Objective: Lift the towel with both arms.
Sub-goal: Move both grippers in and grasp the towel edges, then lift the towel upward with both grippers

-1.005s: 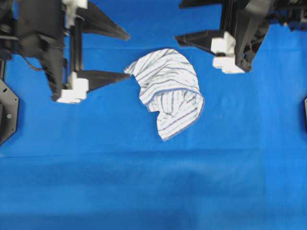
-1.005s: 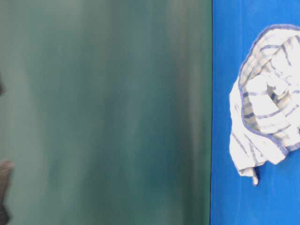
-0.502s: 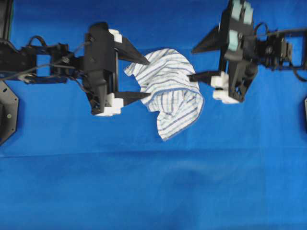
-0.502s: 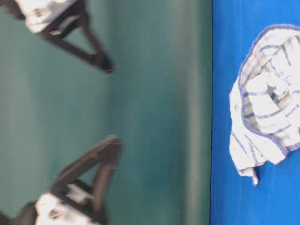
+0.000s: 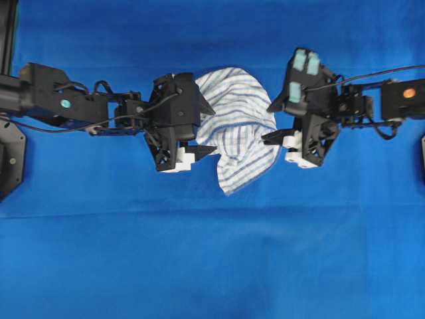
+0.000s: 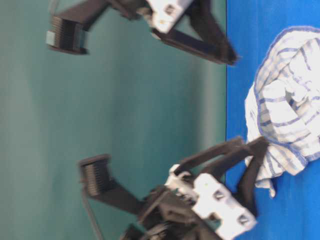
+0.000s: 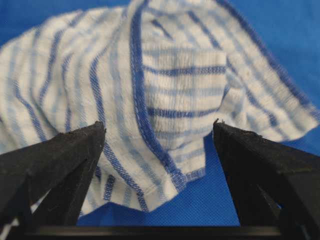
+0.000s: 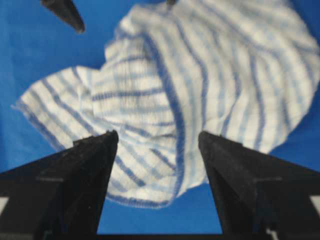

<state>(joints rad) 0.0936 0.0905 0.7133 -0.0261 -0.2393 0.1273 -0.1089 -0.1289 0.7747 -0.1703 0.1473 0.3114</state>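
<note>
— Blue sheet (image 5: pixel 199 252) covers the whole desk, yes?

— It does. On it the towel (image 5: pixel 238 126) lies crumpled, nearer the far edge than the near one, roughly midway between the side edges.

— Where are the arms?

— One on each side of the towel. The left gripper (image 5: pixel 202 129) has its fingers spread wide at the towel's left edge; its wrist view shows folds of cloth between the two tips (image 7: pixel 75 150). The right gripper (image 5: pixel 271 123) is spread wide too, its tips at the towel's right edge.

— Is either clamped on the cloth?

— No. Both stand apart, and the towel rests in folds on the sheet.
</note>
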